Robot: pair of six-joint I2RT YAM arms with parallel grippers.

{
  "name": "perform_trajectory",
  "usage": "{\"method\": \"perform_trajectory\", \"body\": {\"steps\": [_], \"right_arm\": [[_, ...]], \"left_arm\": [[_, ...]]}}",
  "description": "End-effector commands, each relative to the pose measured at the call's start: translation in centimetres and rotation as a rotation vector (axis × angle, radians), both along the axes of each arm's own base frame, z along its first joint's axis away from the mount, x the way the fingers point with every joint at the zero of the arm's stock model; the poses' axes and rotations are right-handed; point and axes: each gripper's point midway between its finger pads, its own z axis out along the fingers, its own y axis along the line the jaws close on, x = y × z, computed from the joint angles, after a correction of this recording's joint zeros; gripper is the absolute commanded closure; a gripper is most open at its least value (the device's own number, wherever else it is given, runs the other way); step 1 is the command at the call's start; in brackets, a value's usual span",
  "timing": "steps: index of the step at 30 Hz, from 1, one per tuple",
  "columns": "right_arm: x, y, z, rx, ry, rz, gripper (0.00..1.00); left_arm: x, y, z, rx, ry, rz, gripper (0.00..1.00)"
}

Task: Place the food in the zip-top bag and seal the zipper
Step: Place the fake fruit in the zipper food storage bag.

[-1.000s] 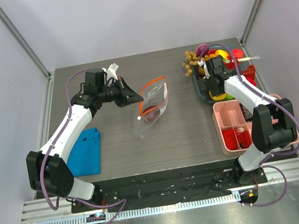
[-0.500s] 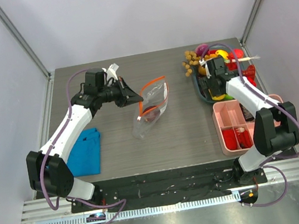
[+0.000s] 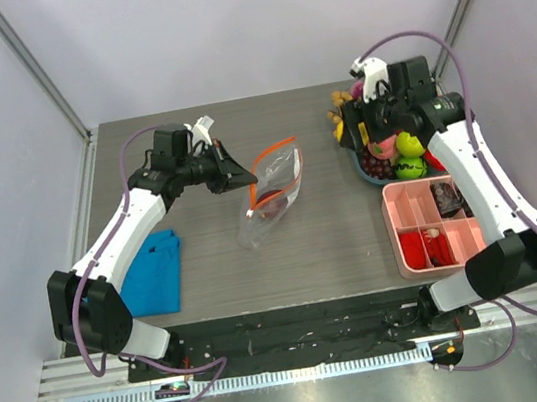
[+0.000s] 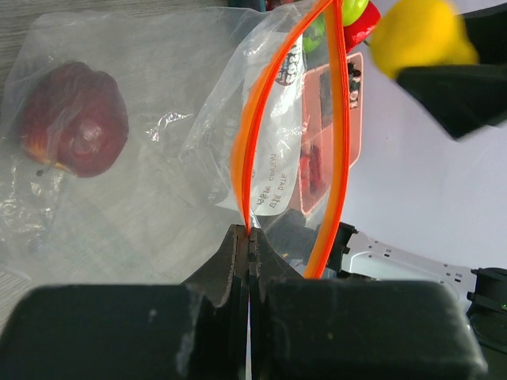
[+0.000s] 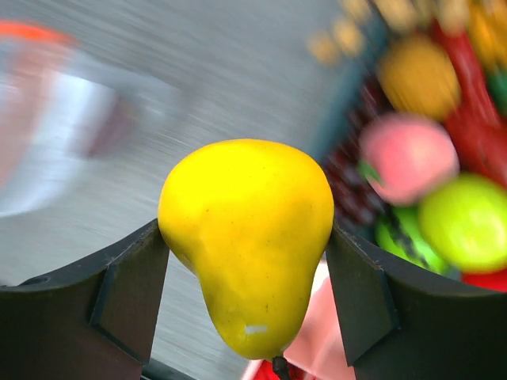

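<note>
Right hand [image 3: 360,135], now raised off the fruit pile [image 3: 399,148], pinches a glossy yellow pear [image 5: 245,229]; left hand [image 4: 249,241] pinches the gaping bag [image 3: 270,197]

The right fingers [image 5: 127,293] have clamped a yellow pear [image 5: 247,237] and lifted it off the food [image 3: 404,148].

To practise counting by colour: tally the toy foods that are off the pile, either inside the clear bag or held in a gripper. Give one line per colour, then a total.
Red: 1, the apple inside the zip-top bag
Yellow: 1, the pear in the right gripper
Total: 2
</note>
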Motion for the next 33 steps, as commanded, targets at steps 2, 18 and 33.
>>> {"method": "perform_trajectory", "body": {"steps": [2,18,33], "right_arm": [[-2.1,7.9,10.3,0.275,-0.167,0.314,0.36],[-4.5,21.3,6.3,0.197,-0.132,0.628,0.34],[-3.0,15.7,7.5,0.163,-0.136,0.471,0.00]], "left_arm": [[-0.5,0.2,0.9,-0.013,-0.041,-0.014,1.00],[-0.6,0.1,1.1,-0.011,-0.054,-0.027,1.00],[-0.7,0.0,1.1,-0.011,-0.051,-0.035,1.00]]}}
